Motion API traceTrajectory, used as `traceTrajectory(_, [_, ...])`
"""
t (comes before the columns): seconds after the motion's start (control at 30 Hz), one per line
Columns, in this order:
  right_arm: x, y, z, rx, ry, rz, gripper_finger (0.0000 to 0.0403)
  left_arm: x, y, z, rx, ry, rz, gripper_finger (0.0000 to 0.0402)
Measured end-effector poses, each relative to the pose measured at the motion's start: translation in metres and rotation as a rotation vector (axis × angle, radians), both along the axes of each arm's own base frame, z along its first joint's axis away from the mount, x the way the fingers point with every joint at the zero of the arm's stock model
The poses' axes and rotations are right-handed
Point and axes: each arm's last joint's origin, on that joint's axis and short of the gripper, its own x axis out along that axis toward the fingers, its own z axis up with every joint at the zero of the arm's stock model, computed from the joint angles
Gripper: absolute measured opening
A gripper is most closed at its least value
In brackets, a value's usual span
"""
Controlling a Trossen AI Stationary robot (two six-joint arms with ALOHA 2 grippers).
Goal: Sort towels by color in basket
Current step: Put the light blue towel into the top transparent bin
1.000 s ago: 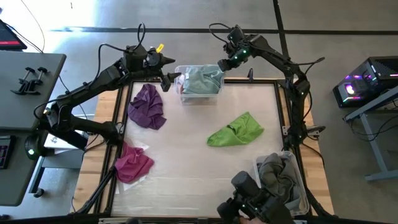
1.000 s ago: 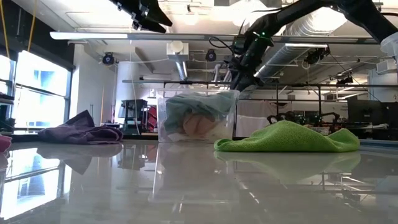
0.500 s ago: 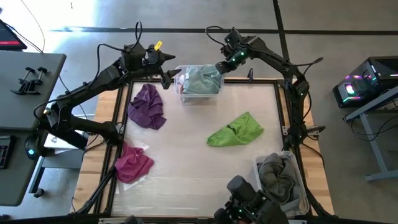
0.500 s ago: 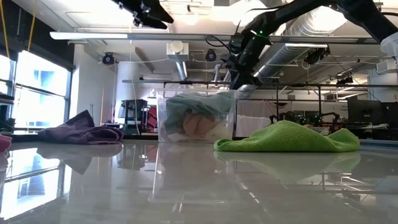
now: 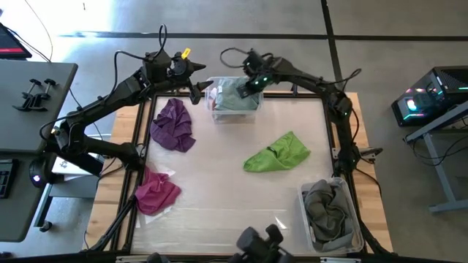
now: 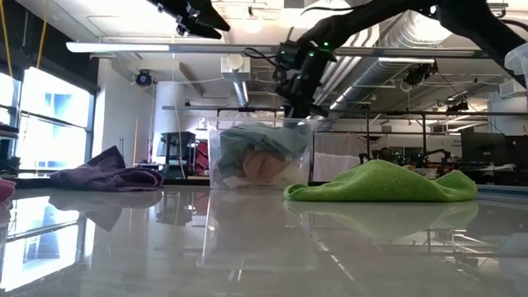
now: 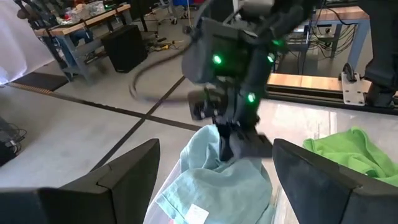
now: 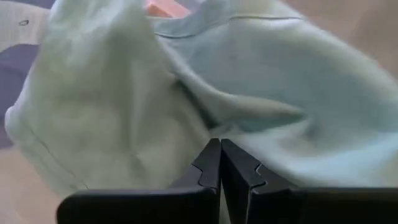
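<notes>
Table (image 5: 219, 190): you have a pale, glossy work surface with two bins on it and three towels loose in the open.
Grey bin (image 5: 351, 219): at your near right corner, holding a bundle of grey towels (image 5: 325, 208); this colour looks sorted.
Clear bin (image 5: 235, 113): at the far edge, middle, with a pale teal towel (image 5: 235, 93) heaped on top and something peach or pink beneath it, seen through the wall in the low view.
Green towel (image 5: 278, 153): lime, lying right of centre, well apart from both bins; not yet sorted.
Purple towel (image 5: 173, 124): crumpled on the left side, near the clear bin but outside it.
Magenta towel (image 5: 157, 191): near the left edge, closer to you, also loose.
Right gripper (image 8: 221, 163): directly over the clear bin, its fingers pressed together with no gap, tips at the teal cloth; you cannot tell whether any fabric is pinched between them.
Left gripper (image 5: 202, 89): hovering just left of the clear bin, fingers spread wide, holding nothing.
Progress: roughly half done by my reading; three loose towels remain for you to place.
</notes>
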Motion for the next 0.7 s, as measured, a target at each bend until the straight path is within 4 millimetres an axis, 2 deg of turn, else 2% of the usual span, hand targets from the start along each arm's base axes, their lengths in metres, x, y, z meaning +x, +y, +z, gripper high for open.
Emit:
traceTrajectory(0.13, [0.010,0.009,-0.008,-0.006,0.028,0.011,0.0001,0.000,0.000,0.000,0.000,0.000,0.000,0.0298])
traceTrajectory(0.33, [0.014,0.004,-0.030,0.017,0.085,-0.011,0.0000,0.000,0.000,0.000,-0.001,0.000,-0.004,0.0298])
traceTrajectory(0.43, [0.015,0.004,-0.030,0.008,0.084,-0.011,0.0000,0.000,0.000,0.000,-0.002,0.000,-0.004,0.0298])
traceTrajectory(0.53, [0.014,0.005,-0.019,0.004,0.074,-0.010,0.0000,0.000,0.000,0.000,-0.002,0.000,-0.004,0.0298])
traceTrajectory(0.7, [0.006,0.003,0.026,-0.041,0.046,0.008,0.0000,0.000,0.000,0.000,-0.003,0.000,-0.004,0.0298])
